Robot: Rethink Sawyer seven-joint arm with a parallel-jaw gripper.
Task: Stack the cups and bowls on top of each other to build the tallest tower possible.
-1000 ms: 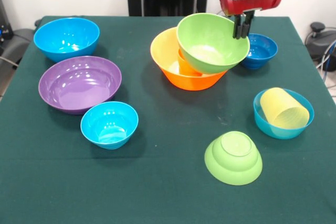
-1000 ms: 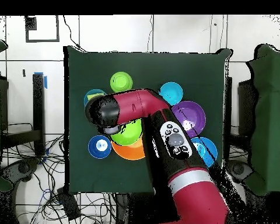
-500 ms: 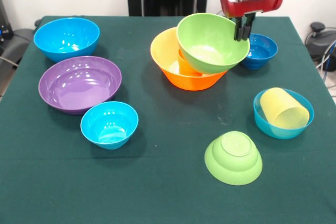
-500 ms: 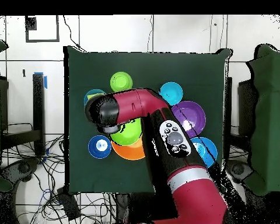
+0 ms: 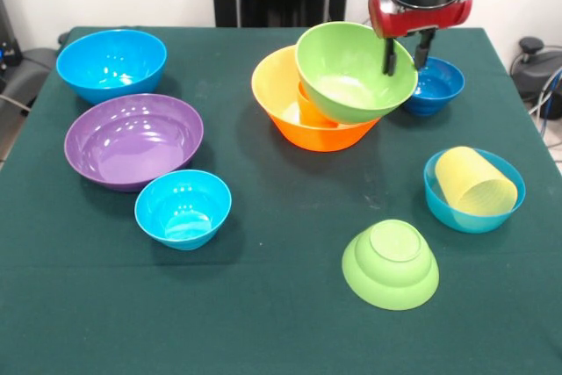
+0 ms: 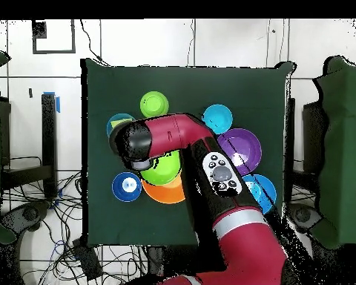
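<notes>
Now the gripper (image 5: 405, 53) has its jaws open, one on each side of the big green bowl's (image 5: 351, 69) rim, not squeezing it. That bowl leans crooked on the orange cup (image 5: 312, 104) inside the big orange bowl (image 5: 309, 118) near the back of the table (image 5: 263, 305). A bump could tip it off. No writing can be read anywhere

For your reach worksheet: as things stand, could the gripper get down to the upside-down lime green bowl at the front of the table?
Probably yes. The upside-down lime green bowl sits alone on bare cloth with nothing over it. The gripper, open at the rim of the large green bowl, holds nothing.
</notes>
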